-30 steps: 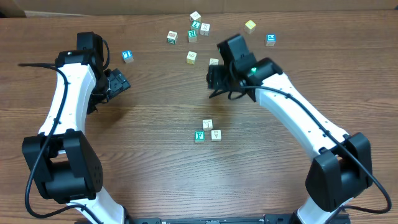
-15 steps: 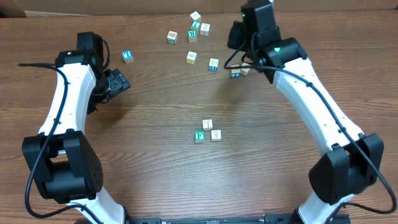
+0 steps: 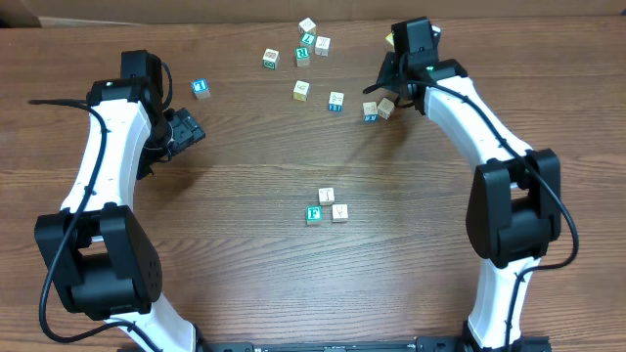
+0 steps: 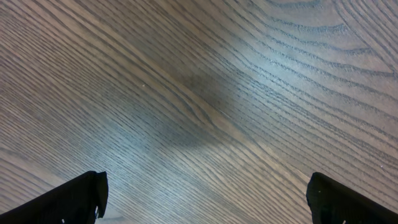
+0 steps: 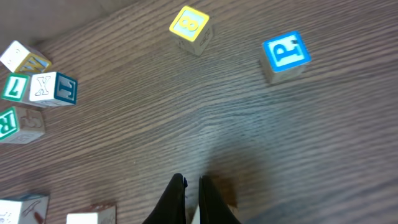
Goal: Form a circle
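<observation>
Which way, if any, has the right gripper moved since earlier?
Yes: the right gripper went farther from the unmoved green-faced cube, toward the table's far edge.

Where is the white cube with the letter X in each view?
Overhead: the white X cube lies near the top edge, about the middle.
Right wrist: it is at the far left, above mid-height.
Left wrist: not in it; only the bare table shows.
Shared landmark: the green cube right beside it, on its left in both views.

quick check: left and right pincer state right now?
Left pincer: open, empty.
Right pincer: closed, nothing held.
</observation>
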{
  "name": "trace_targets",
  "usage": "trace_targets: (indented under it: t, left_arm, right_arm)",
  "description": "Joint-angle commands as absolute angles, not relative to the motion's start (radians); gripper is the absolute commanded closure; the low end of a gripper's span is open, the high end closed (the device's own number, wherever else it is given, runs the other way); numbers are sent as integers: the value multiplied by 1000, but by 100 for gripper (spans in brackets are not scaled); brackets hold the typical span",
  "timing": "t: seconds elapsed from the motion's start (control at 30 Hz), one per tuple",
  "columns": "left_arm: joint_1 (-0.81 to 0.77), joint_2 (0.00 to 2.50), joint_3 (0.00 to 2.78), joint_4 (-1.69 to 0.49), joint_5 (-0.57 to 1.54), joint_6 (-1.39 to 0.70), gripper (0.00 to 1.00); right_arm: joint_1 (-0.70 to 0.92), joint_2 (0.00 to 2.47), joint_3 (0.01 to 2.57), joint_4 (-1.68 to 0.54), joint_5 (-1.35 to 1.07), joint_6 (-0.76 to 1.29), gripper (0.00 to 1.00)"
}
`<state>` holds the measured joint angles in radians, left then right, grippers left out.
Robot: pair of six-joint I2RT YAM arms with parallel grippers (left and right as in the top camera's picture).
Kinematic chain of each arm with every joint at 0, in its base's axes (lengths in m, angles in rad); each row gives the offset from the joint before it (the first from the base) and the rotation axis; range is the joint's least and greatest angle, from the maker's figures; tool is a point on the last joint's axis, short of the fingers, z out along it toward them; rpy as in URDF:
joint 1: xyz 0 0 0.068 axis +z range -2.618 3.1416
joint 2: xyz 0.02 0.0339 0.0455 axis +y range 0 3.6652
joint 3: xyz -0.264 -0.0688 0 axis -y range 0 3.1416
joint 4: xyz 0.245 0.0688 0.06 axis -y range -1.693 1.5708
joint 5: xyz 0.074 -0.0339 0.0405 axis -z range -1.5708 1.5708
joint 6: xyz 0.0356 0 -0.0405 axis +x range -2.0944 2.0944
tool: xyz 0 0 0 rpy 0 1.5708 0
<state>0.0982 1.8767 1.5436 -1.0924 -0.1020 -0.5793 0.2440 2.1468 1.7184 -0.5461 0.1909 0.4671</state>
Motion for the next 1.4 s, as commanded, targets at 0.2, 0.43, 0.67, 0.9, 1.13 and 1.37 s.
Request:
trace_targets:
  t: [0.2, 0.43, 0.67, 0.9, 1.13, 1.37]
  left_arm:
    - [97, 1877, 1564, -1092, -114, -568, 0]
    - [97, 1877, 1564, -1092, -114, -568, 0]
    - [97, 1877, 1564, -1092, -114, -568, 0]
    - [97, 1877, 1564, -1092, -114, -568, 0]
    - [97, 1877, 1564, -1092, -114, -568, 0]
    - [97, 1877, 1564, -1092, -114, -568, 0]
  right_arm:
    - [268, 2229, 1727, -534, 73, 467, 92]
    - [288, 2277, 1718, -532, 29, 467, 88]
    - [309, 2297, 1718, -532, -82, 462, 87]
    - [309, 2297, 1718, -542, -80, 436, 77]
    - [294, 2224, 1789, -612, -80, 436, 46]
    - [298, 2173, 1827, -728, -69, 487, 34]
